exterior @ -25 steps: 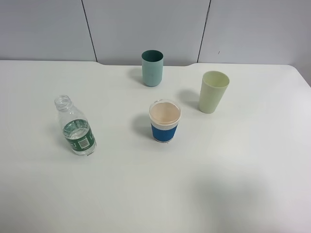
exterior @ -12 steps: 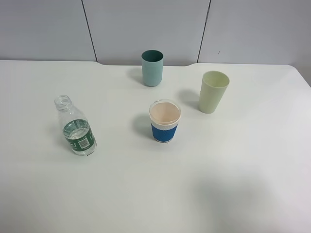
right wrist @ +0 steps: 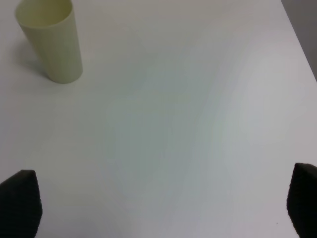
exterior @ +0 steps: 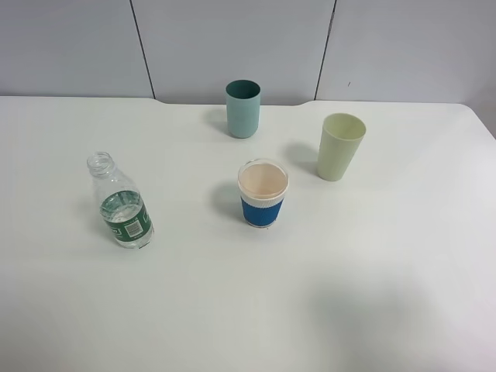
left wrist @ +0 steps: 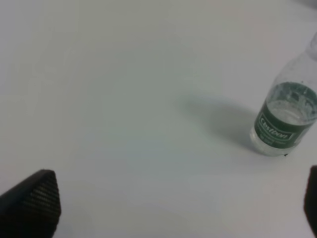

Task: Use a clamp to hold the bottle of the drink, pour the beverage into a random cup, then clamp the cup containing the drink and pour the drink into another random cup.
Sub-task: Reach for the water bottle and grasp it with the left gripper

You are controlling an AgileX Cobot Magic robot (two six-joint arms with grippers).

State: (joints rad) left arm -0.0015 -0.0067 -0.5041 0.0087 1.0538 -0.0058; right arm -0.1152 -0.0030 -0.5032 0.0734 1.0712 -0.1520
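The bottle of the drink stands upright and uncapped on the left of the white table, with clear beverage low inside it. The blue-banded white cup stands at the middle, its inside looking empty. Behind it, near the back edge, is the teal cup. No arm shows in the high view. In the left wrist view my left gripper is open, and the bottle stands some way ahead, off to one side. My right gripper is also open, over bare table.
A taller pale green cup stands at the right rear, also seen ahead of the right gripper as the pale green cup. The table's right edge runs close by. A grey panelled wall rises behind the table.
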